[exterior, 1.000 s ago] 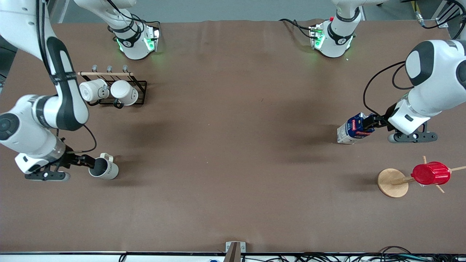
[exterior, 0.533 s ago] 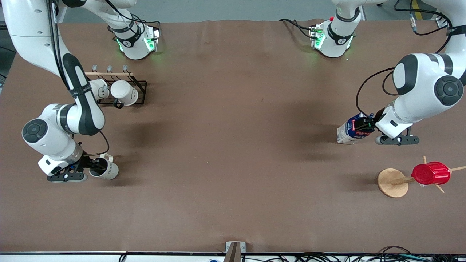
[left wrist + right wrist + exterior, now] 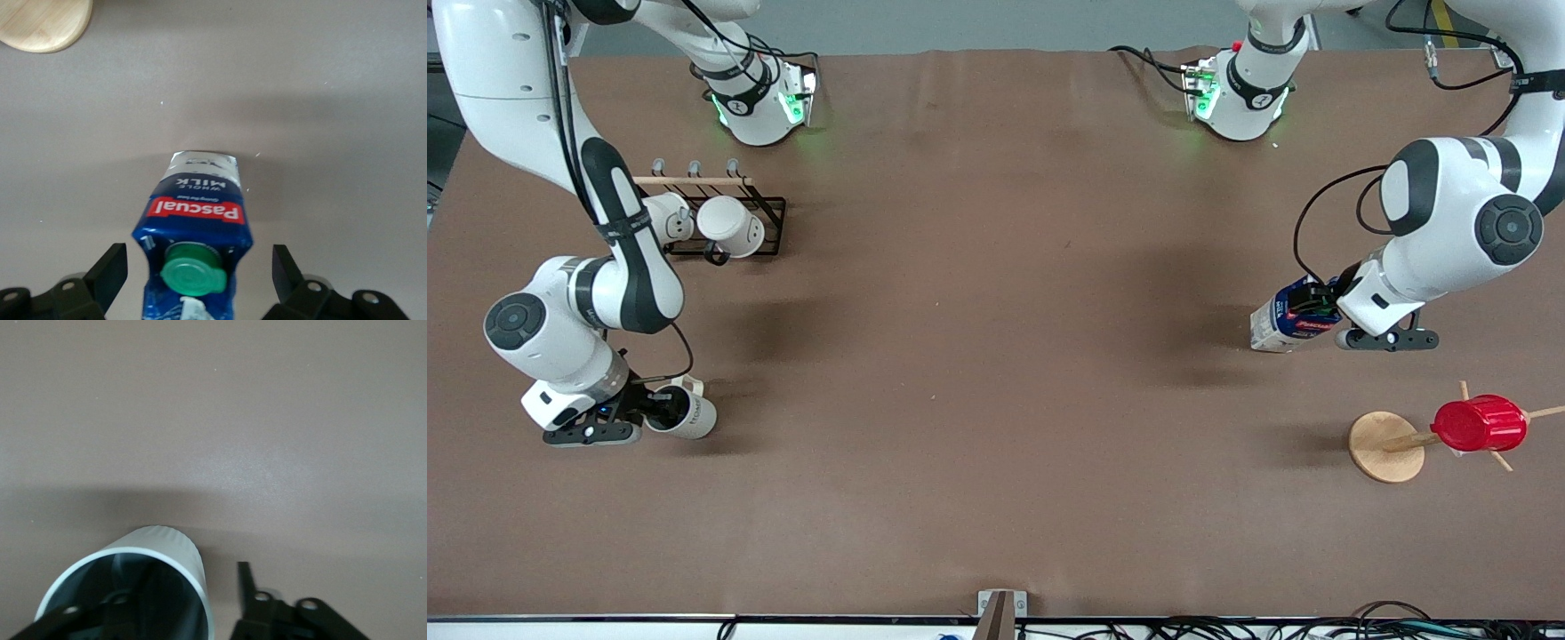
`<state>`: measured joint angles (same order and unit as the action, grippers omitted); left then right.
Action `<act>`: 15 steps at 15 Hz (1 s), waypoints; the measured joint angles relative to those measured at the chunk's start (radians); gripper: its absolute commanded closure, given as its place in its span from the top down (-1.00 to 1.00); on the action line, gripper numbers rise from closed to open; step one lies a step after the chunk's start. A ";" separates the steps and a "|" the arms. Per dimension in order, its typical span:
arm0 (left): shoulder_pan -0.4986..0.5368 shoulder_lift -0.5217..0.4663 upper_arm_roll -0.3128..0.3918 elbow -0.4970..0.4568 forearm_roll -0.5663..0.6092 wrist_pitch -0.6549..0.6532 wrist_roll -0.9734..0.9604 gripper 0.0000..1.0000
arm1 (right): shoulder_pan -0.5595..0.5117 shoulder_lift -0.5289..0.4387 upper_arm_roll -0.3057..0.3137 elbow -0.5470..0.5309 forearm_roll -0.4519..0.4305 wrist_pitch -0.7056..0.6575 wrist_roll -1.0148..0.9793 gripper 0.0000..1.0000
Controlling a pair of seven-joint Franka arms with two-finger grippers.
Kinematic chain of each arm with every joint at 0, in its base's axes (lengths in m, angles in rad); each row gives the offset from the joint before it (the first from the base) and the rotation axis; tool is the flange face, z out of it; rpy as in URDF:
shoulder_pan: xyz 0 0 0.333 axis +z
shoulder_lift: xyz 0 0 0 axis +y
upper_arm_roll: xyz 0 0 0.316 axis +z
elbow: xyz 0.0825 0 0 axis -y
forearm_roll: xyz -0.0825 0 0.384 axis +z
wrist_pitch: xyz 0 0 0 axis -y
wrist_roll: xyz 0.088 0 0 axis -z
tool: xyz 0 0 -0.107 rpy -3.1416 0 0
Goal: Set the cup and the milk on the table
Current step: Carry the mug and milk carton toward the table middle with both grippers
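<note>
The left gripper [image 3: 193, 280] straddles the Pascual milk carton [image 3: 1288, 317] with fingers spread, ready to grasp, near the left arm's table [image 3: 996, 356] end, while the right gripper [image 3: 660, 407], one finger inside the rim, brackets the beige cup [image 3: 685, 413] without clamping it

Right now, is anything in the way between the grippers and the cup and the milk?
No. The left gripper is open around the milk, and the right gripper straddles the rim of the cup; nothing visible blocks either.

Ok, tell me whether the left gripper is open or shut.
Open: the left gripper straddles the milk with gaps on both sides.
</note>
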<state>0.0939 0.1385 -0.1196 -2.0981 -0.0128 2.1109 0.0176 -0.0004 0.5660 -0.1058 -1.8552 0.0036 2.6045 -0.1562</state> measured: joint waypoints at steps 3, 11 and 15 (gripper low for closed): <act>0.025 0.000 0.000 -0.004 0.000 0.000 0.008 0.92 | -0.004 0.001 0.000 0.001 0.062 0.002 -0.013 -1.00; 0.026 0.000 -0.008 -0.032 0.000 0.017 0.009 0.84 | 0.056 -0.104 0.020 0.057 0.074 -0.216 -0.005 -1.00; 0.026 0.000 -0.009 -0.034 0.000 0.020 0.009 0.46 | 0.121 -0.203 0.157 0.056 0.072 -0.304 0.180 -1.00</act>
<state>0.1201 0.1384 -0.1283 -2.1319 -0.0127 2.1308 0.0263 0.1202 0.3629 0.0508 -1.7992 0.0760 2.3002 0.0234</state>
